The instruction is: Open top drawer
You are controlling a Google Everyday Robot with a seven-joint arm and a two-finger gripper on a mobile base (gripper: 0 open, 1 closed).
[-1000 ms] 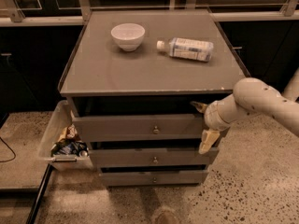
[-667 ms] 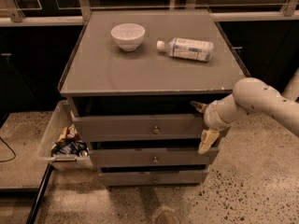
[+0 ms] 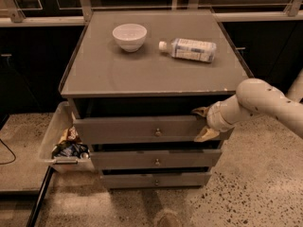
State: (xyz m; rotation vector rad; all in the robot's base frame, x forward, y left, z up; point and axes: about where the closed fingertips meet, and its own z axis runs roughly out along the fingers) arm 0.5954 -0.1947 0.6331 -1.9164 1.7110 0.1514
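The top drawer (image 3: pixel 137 129) is the widest grey front under the grey cabinet top, with a small round metal knob (image 3: pixel 157 132) at its centre. It stands pulled out a little, with a dark gap above it. My gripper (image 3: pixel 203 123) is at the drawer's right end, one tan finger (image 3: pixel 200 111) above the front's top edge and the other (image 3: pixel 206 134) lower against the right side. The white arm reaches in from the right.
Two narrower grey drawers (image 3: pixel 156 159) sit below. On the cabinet top (image 3: pixel 94 74) stand a white bowl (image 3: pixel 129 36) and a lying plastic bottle (image 3: pixel 189 48). A clear bin of snack packets (image 3: pixel 64 141) stands on the floor at the cabinet's left side. Speckled floor surrounds it.
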